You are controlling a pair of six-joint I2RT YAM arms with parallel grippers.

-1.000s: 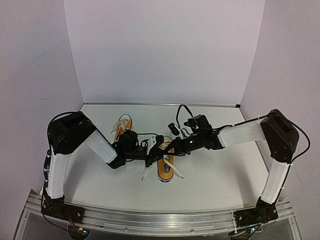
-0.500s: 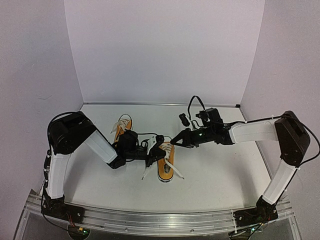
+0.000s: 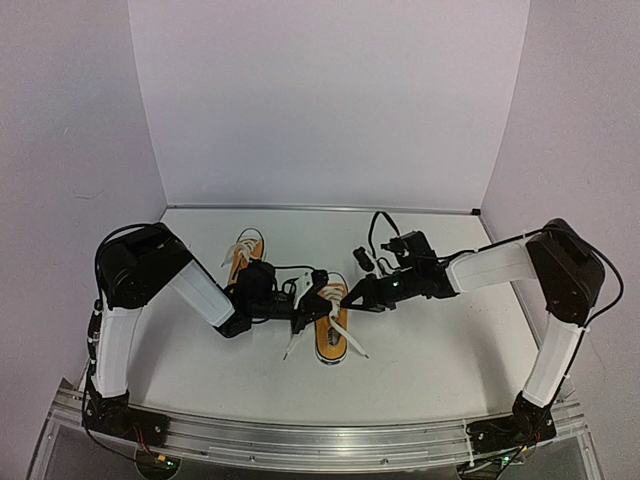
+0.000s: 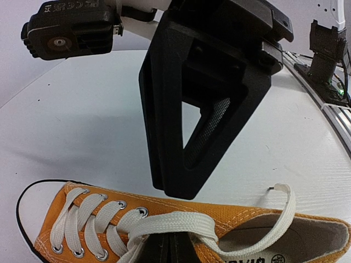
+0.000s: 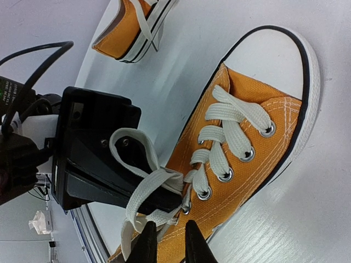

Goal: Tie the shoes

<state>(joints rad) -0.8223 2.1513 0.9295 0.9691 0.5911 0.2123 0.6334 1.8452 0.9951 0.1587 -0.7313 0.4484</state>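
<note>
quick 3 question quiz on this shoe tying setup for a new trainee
1. How many shoes are on the table? A one, B two, C three.
2. True or false: the near shoe is already tied in a finished bow.
3. Fill in: the left gripper is shut on a white ____ of the near shoe.
Key: 1 B, the near shoe and the far shoe. 2 false, its lace is not knotted and the ends lie loose. 3 lace.
</note>
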